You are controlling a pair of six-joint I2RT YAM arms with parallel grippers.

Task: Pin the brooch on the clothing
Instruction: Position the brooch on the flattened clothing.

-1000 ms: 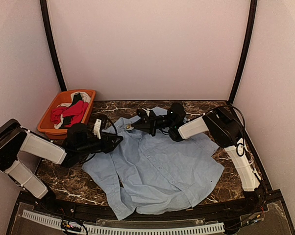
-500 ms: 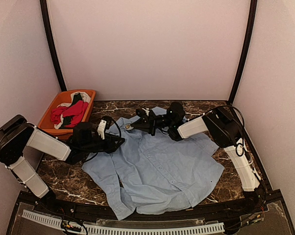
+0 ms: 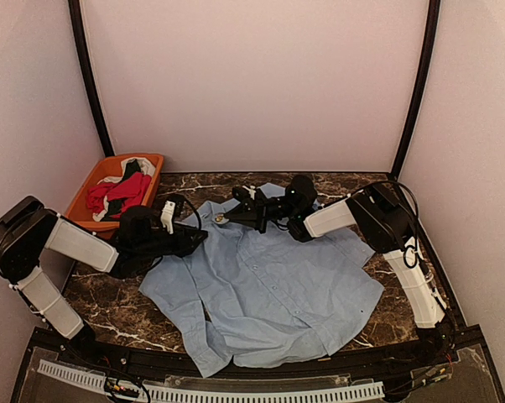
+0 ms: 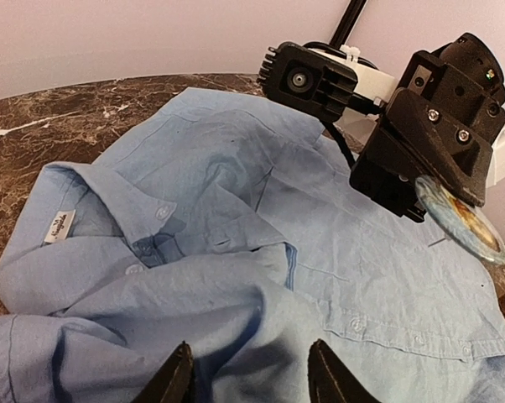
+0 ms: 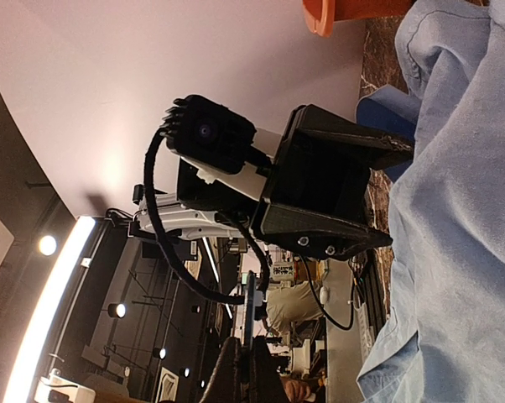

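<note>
Top external view shows us, at the left, an orange basket (image 3: 83,220) of red, black and white garments (image 3: 118,195), then our left gripper (image 3: 202,238) with its fingers spread at the edge of the light blue shirt (image 3: 278,285), which lies spread out mid-frame on the marble table (image 3: 118,311). Just right of that, over the collar, our right gripper (image 3: 229,218) pinches the round brooch (image 3: 221,219).

Shirt (image 3: 269,277): spread on the table (image 3: 387,312), centre.
Basket (image 3: 78,220): far left corner, left of the shirt; garments (image 3: 118,195) in it.
Left gripper (image 3: 204,238): over the shirt's left shoulder.
Right gripper (image 3: 229,218): just behind it, above the collar, brooch (image 4: 462,220) at its tip.
</note>
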